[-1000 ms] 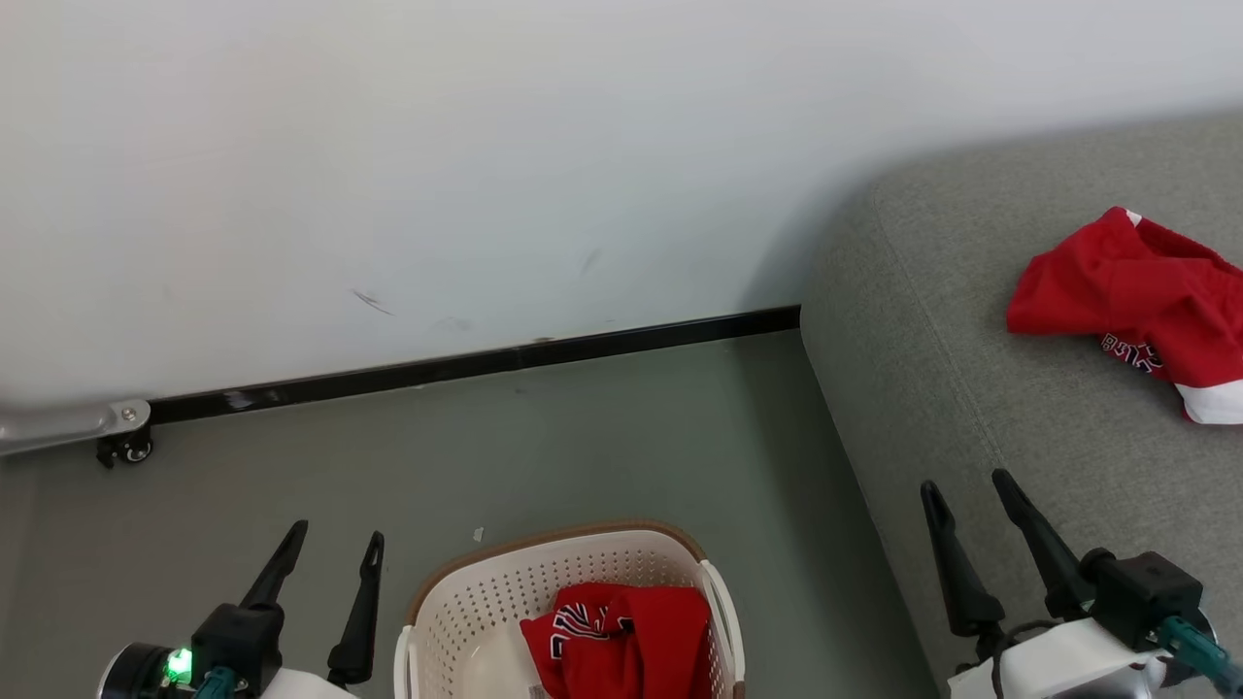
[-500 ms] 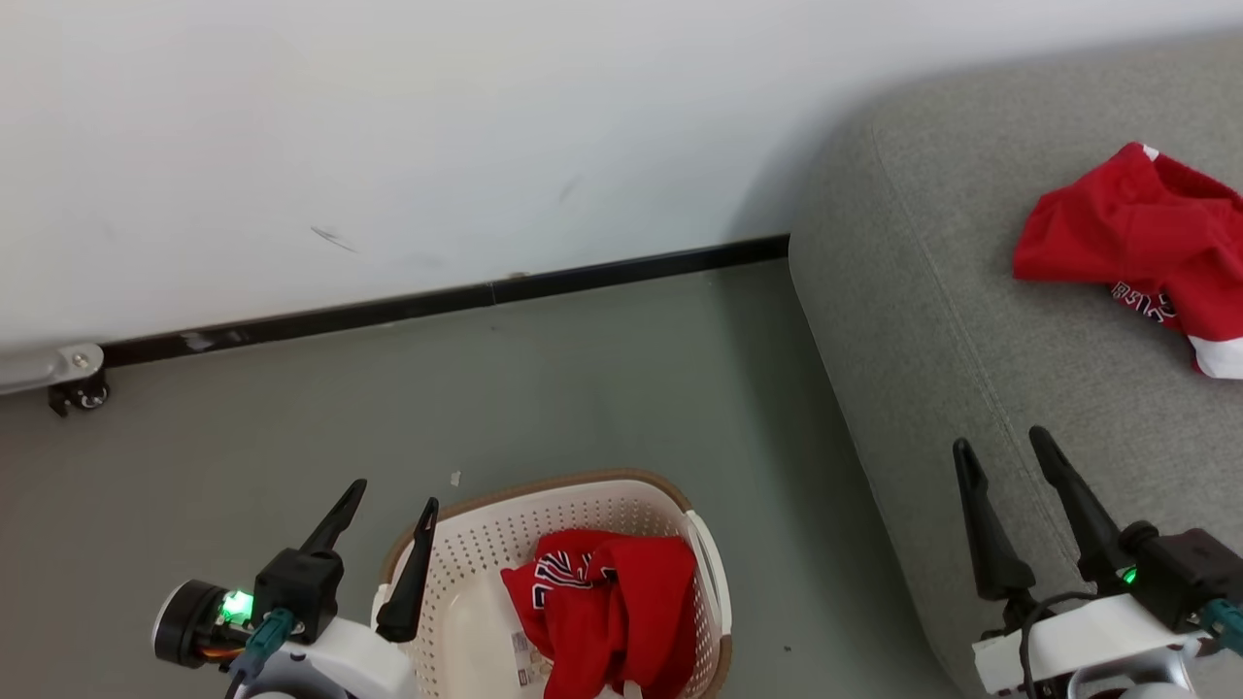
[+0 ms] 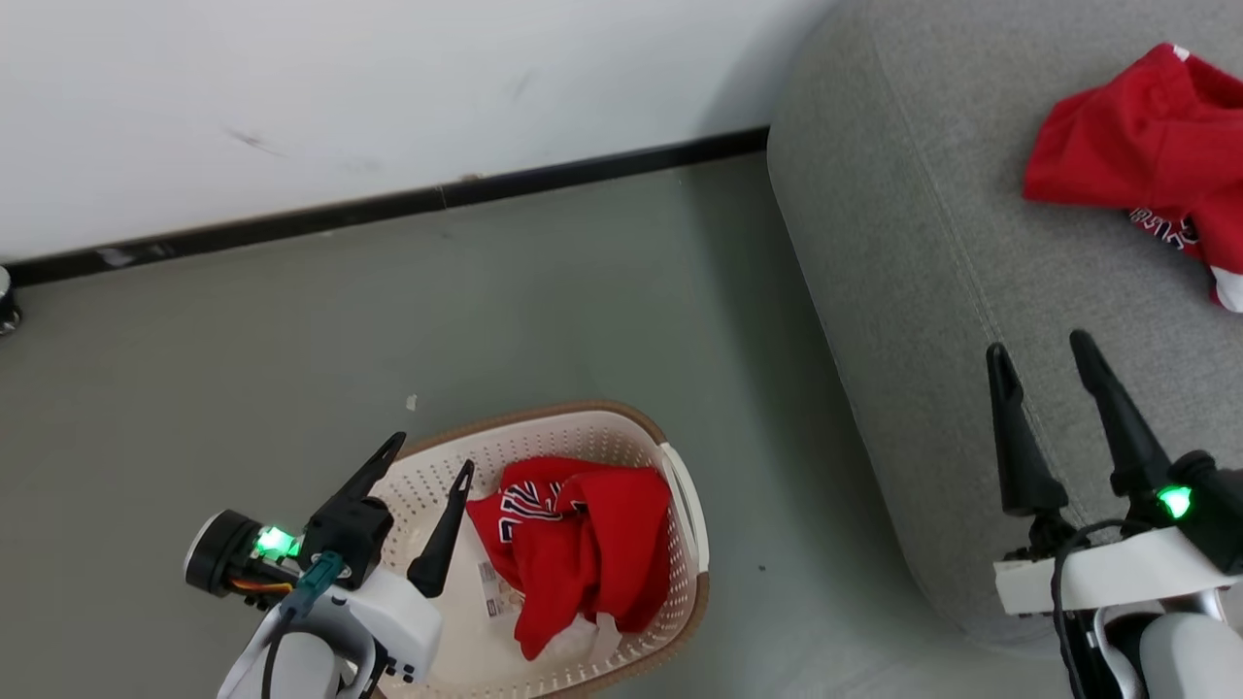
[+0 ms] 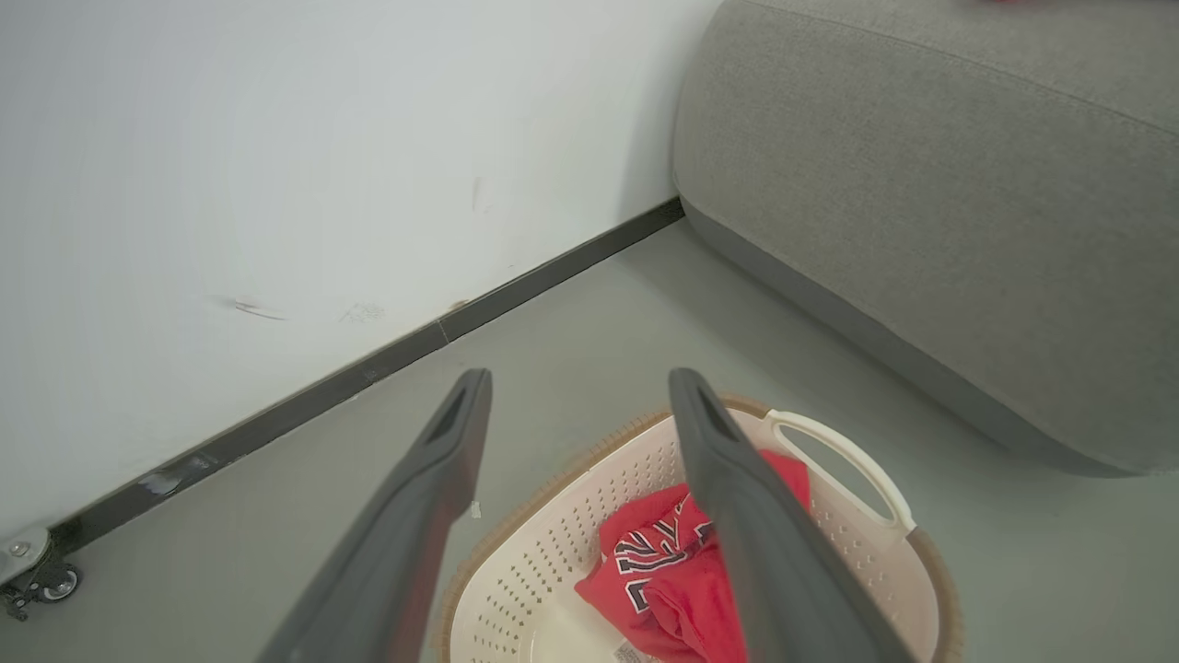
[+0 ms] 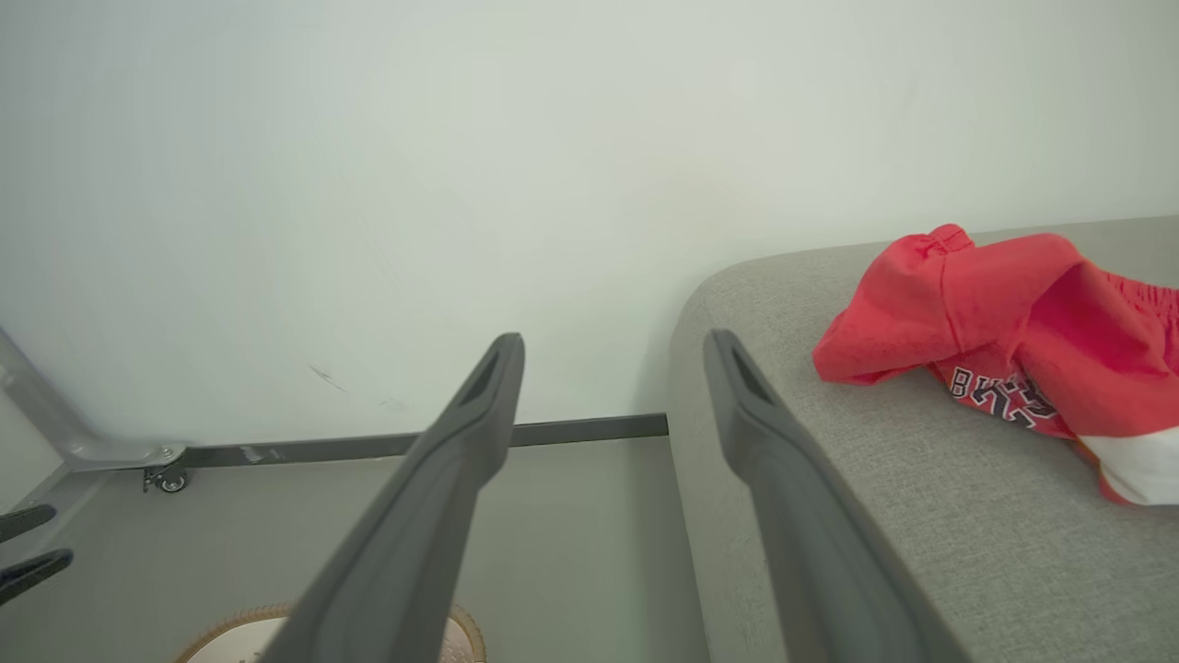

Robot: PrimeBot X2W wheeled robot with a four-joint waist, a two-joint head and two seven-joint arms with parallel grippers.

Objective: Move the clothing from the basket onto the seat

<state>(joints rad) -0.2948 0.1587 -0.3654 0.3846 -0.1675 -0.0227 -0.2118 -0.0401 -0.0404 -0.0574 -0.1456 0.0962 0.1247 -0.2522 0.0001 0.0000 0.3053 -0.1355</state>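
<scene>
The robot's head has tipped down, so the whole picture has slid, but that is the camera moving, not the things. The big grey cloth seat (image 3: 932, 291) stands on the right, and one red garment with a white band (image 3: 1136, 146) already lies on it. The oval cream plastic basket with holes and a brown rim (image 3: 544, 413) sits on the floor near the seat. A red garment with black-and-white letters (image 3: 583, 544) is bunched up inside it. The left gripper (image 3: 433, 452) has come from beside the basket to over its left side, with its fingers apart and holding nothing. The right gripper (image 3: 1037, 344) hangs over the seat's edge, with its fingers apart too and empty. I think the left gripper will reach for the garment in the basket next. Behind is a plain pale wall (image 3: 291, 78), then a smooth grey-green floor (image 3: 243, 369). A thin black strip (image 3: 388, 204) runs between them, and a tiny white scrap (image 3: 411, 402) lies just beyond the basket.
</scene>
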